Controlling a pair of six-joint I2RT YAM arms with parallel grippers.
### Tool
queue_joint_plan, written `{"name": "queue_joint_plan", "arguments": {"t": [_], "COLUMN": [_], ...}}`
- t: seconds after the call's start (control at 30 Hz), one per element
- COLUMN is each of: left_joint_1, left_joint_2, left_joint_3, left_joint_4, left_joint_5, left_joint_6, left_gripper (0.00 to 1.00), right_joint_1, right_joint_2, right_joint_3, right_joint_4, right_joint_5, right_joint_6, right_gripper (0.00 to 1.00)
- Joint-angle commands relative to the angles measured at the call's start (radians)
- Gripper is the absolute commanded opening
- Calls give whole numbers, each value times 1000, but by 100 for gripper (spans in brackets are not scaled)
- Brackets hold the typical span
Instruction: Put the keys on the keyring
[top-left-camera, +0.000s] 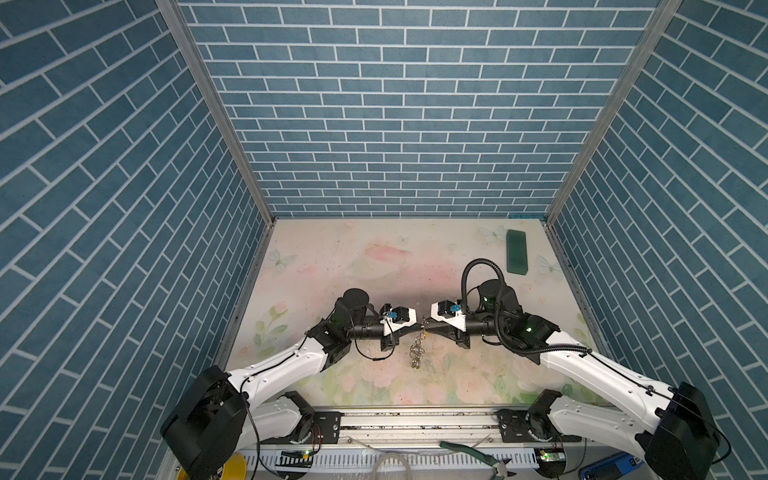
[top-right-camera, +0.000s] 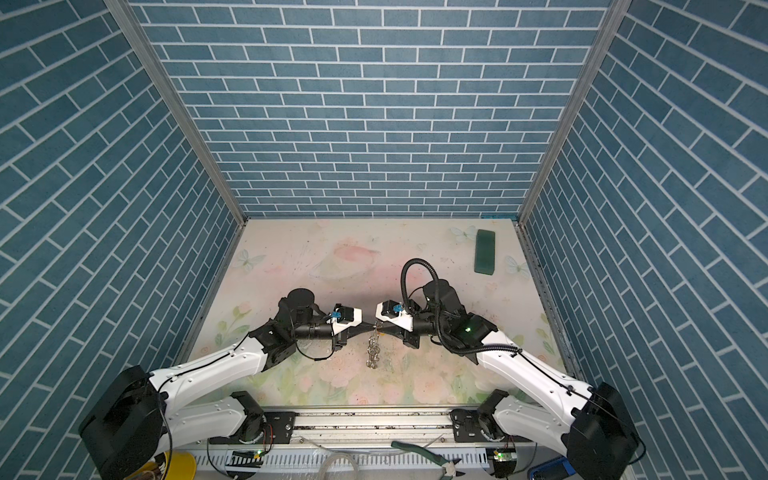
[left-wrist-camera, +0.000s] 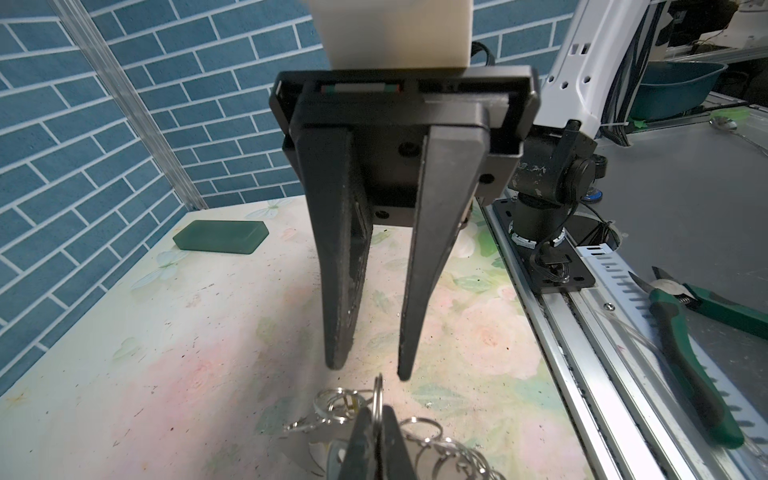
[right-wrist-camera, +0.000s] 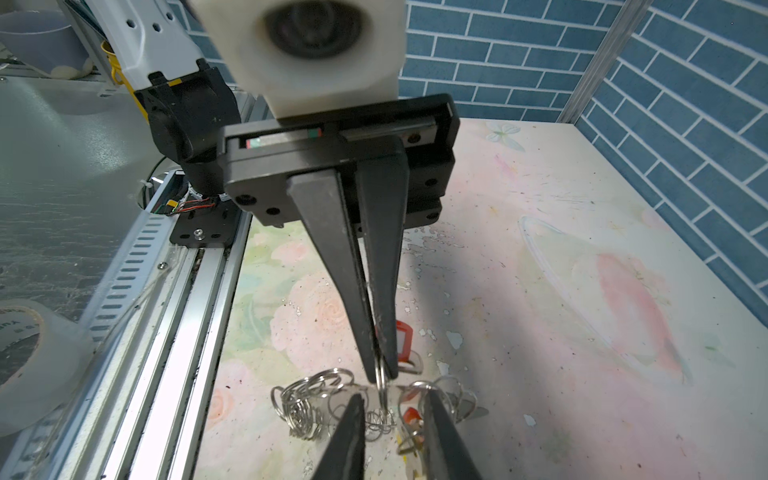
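The keyring (top-left-camera: 417, 353) shows as a chain of silver rings hanging at mid-table, its lower end on the mat; it shows too in the other top view (top-right-camera: 373, 353). My left gripper (right-wrist-camera: 382, 374) is shut on the topmost ring (right-wrist-camera: 381, 388), which stands edge-on between its tips (left-wrist-camera: 377, 411). My right gripper (right-wrist-camera: 390, 401) faces it tip to tip, open, its fingers (left-wrist-camera: 334, 365) on either side of that ring without touching. A red key (right-wrist-camera: 401, 340) lies on the mat behind the left fingers. Another red key (right-wrist-camera: 411, 415) sits among the rings. In both top views the grippers meet at the centre (top-left-camera: 423, 327).
A dark green block (top-left-camera: 516, 251) lies at the far right corner, seen again from the left wrist (left-wrist-camera: 220, 236). Green-handled pliers (left-wrist-camera: 685, 332) and a tape roll (right-wrist-camera: 25, 353) lie off the mat beyond the front rail (top-left-camera: 415, 419). Blue brick walls enclose three sides.
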Motion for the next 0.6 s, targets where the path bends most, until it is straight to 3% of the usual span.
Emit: {"name": "queue_joint_plan", "arguments": {"t": [0.0, 0.43, 0.57], "left_joint_1": [-3, -2, -3], "left_joint_2": [2, 11, 11], "left_joint_3": [27, 29, 25], "left_joint_4": [31, 39, 48], "left_joint_5": [28, 58, 49], "left_joint_6": [-5, -16, -22], "left_gripper": [0, 0, 0], "right_joint_1": [8, 19, 21], "right_joint_2": [15, 43, 30], "right_joint_3": [55, 66, 60], "right_joint_4": [-16, -17, -4], "right_joint_5": [-43, -38, -3], "right_joint_6": [-8, -15, -14], "right_gripper": [23, 14, 1]}}
